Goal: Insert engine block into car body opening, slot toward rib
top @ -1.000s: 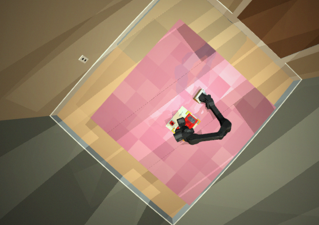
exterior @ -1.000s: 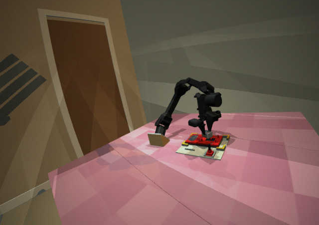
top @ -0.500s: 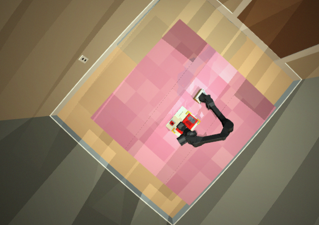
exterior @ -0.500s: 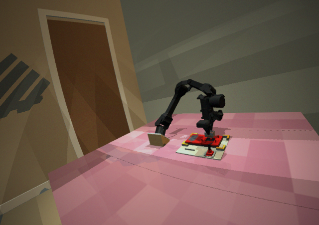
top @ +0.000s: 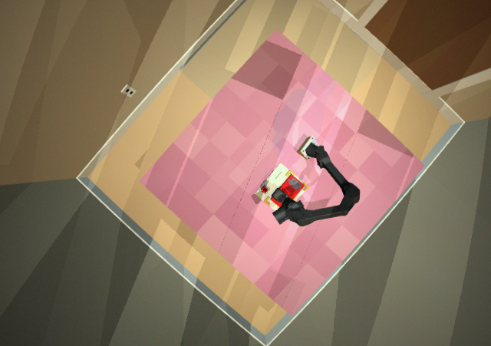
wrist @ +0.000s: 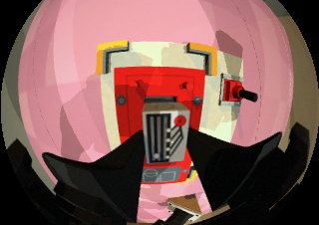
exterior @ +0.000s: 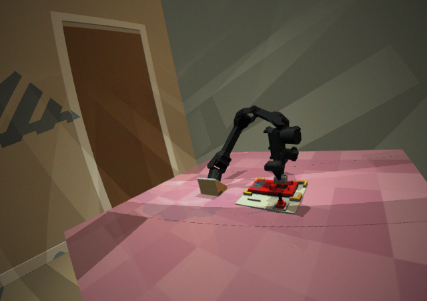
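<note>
Overall, pink checkered table mat [exterior: 241, 256] covers most of the surface, largest thing in view. On it stands the black six-joint robot arm [exterior: 241, 125], tan wedge-shaped base [exterior: 211, 186] at one end, arched up and over, wrist pointing down. Next, cream flat base plate [exterior: 257, 201] with orange corner brackets [wrist: 112, 53] lies near the arm base. Red rectangular car body [exterior: 267, 186] sits on the plate between those brackets; in the wrist view it fills the plate's middle. Small red block with a black upright peg [exterior: 280, 201] stands on the plate's near edge, apart from the car body.

Smallest: grey ribbed engine block with a red dot [wrist: 162, 135]. Black parallel-jaw gripper [wrist: 163, 168] is clamped on it, fingers at a middling width on either side of the block. Block hangs directly over the red car body, low, roughly squared up with it in the wrist view. Cannot tell whether its bottom is already inside the opening, or which side the slot faces.
</note>
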Motion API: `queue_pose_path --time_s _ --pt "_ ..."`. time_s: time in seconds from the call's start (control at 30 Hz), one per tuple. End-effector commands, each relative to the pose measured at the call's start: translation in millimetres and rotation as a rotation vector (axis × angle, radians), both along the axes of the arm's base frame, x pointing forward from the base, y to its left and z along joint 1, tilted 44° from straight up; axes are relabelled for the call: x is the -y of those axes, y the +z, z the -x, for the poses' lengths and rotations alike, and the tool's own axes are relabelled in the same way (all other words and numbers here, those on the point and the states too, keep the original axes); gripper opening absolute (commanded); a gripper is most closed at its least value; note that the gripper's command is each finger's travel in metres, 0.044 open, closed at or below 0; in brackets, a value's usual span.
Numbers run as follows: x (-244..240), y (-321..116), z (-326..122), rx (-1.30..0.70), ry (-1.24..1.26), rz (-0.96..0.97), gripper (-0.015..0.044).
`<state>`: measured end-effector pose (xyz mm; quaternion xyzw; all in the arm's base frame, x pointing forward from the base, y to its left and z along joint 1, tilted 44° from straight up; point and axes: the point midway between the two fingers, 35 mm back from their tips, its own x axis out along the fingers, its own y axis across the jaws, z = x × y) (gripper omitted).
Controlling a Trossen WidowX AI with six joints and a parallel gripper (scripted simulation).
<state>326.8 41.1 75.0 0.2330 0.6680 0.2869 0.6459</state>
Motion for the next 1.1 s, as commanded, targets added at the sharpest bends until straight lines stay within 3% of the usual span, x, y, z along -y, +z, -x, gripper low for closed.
queue_pose_path --time_s 0.0,1.07 --pt "-0.4 0.4 -0.6 0.006 0.002 -0.003 0.0159" --pt "-1.0 0.0 -0.2 0.006 0.001 -0.003 0.0159"
